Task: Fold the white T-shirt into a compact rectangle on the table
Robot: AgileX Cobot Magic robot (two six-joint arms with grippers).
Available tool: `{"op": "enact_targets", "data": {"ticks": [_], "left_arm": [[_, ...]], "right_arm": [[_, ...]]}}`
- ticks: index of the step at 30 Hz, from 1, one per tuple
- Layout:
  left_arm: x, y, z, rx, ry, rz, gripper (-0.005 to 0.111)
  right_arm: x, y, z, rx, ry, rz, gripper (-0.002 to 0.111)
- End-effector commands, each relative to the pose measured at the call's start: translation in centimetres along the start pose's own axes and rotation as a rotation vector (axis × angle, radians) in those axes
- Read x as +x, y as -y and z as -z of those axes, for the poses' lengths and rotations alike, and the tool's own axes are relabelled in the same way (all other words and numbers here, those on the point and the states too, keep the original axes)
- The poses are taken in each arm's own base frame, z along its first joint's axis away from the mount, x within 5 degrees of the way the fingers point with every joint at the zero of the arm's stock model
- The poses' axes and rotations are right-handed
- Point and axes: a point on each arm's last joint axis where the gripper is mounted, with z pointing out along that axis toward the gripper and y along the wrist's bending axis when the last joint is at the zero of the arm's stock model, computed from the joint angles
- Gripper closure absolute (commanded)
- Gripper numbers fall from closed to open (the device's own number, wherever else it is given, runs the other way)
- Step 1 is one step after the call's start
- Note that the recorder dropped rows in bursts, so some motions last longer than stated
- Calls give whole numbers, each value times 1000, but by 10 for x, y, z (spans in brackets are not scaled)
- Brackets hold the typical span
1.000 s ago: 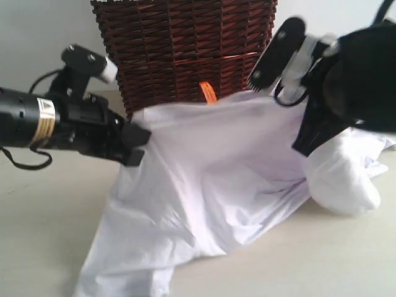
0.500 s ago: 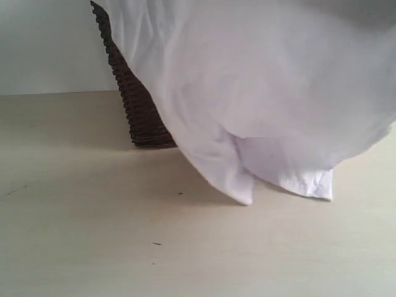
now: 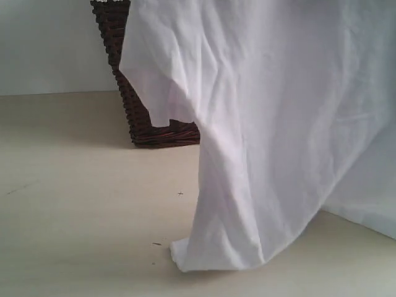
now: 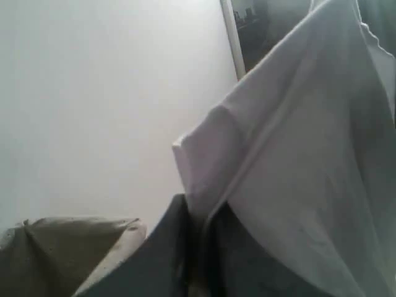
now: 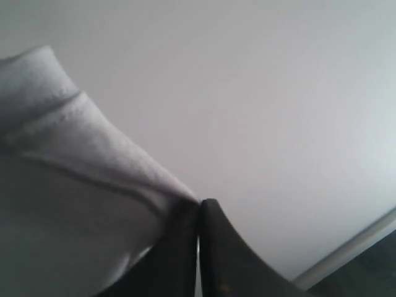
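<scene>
A dark wicker basket [image 3: 130, 105] stands before a pale wall [image 3: 49, 43]. Beyond the left fingers [image 4: 164, 260] are more blank wall, a white frame [image 4: 233, 37] and a dark opening [image 4: 263, 28]. An olive crumpled shape [image 4: 62, 253] lies just beside them. A pale strip [image 5: 346, 257] runs past the right fingers [image 5: 216, 260].

The left tool [image 4: 201, 213] has its two dark jaws drawn close together, and a fold of the white T-shirt [image 4: 297, 154] is pinched between their tips. The right tool [image 5: 198, 207] has its jaws pressed flat against each other with only a thin seam between them, and a hemmed edge of the same cloth is caught at the tips.
</scene>
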Motion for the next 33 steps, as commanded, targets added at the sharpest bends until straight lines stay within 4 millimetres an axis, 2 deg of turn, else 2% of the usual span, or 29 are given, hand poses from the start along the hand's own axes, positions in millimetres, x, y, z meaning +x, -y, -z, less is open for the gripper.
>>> {"op": "enact_targets", "data": {"ticks": [1, 3, 6, 10, 12, 15, 18, 22, 25, 27, 30, 31, 33], "left_arm": [[18, -7, -13, 43, -34, 42, 107], [25, -14, -13, 37, -48, 51, 107], [32, -31, 1, 21, -68, 67, 107], [36, -69, 37, -131, -91, 91, 107], [32, -80, 54, -202, -89, 92, 107], [19, -81, 59, -220, -66, 60, 107], [-1, -75, 52, -211, -19, 15, 107], [-26, -76, 55, -260, 40, -7, 107], [-23, -77, 53, -243, 34, -8, 107], [-19, -76, 50, -214, 24, 2, 107], [-14, -76, 48, -197, 13, 15, 107], [-13, -76, 48, -193, 12, 16, 107], [-13, -74, 48, -177, 10, 16, 107]], "right_arm": [[-6, -15, -13, 14, -53, 4, 108], [-6, -24, -22, 3, -86, 14, 108], [-2, -25, -36, 45, -150, 15, 108], [9, -17, -52, 72, -197, -28, 108], [11, -18, -62, 49, -190, -59, 108], [7, -33, -74, -50, -167, -79, 108], [3, -47, -84, -103, -152, -90, 108], [4, -55, -91, -123, -167, -66, 108], [2, -59, -91, -167, -146, -33, 108], [0, -72, -85, -349, -123, 22, 108], [0, -105, -67, -754, -82, 71, 108], [1, -114, -64, -839, -69, 71, 106], [4, -135, -61, -988, -69, 22, 95]]}}
